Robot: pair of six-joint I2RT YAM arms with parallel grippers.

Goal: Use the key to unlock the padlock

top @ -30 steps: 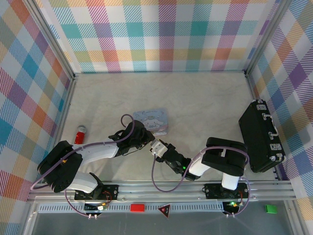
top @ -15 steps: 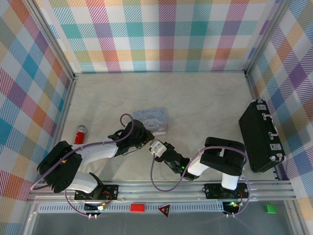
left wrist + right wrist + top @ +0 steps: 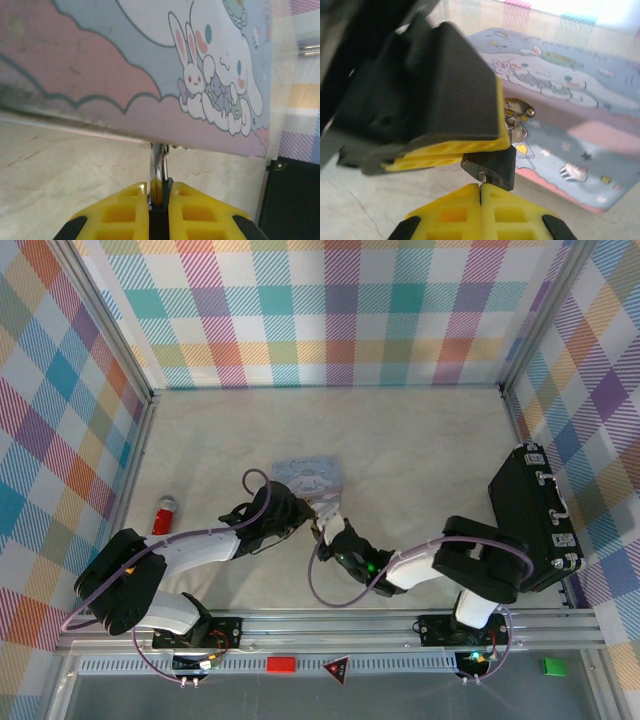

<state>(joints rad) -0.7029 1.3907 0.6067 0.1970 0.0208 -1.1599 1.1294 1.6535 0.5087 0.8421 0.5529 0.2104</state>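
A small dark padlock (image 3: pixel 492 162) hangs by its silvery shackle (image 3: pixel 159 162) from the hasp on the front of the pastel cartoon tin (image 3: pixel 310 475). My left gripper (image 3: pixel 159 186) is shut on the padlock, and its black and yellow fingers (image 3: pixel 450 90) press on the body from above. My right gripper (image 3: pixel 481 186) is shut, its tips touching the keyhole end of the padlock from below. A tiny metal stub sits at the keyhole where the finger seam meets it. Whether that stub is the key I cannot tell, since the fingers hide anything between them.
A red-capped small cylinder (image 3: pixel 164 514) lies on the table to the left. A black case (image 3: pixel 535 520) stands along the right wall. Plaid walls close in the beige table (image 3: pixel 400 440) on three sides. Both arms meet just in front of the tin.
My right arm has moved only slightly at the padlock, and its fingers have closed. The tin has shifted slightly away. The left gripper keeps its hold.
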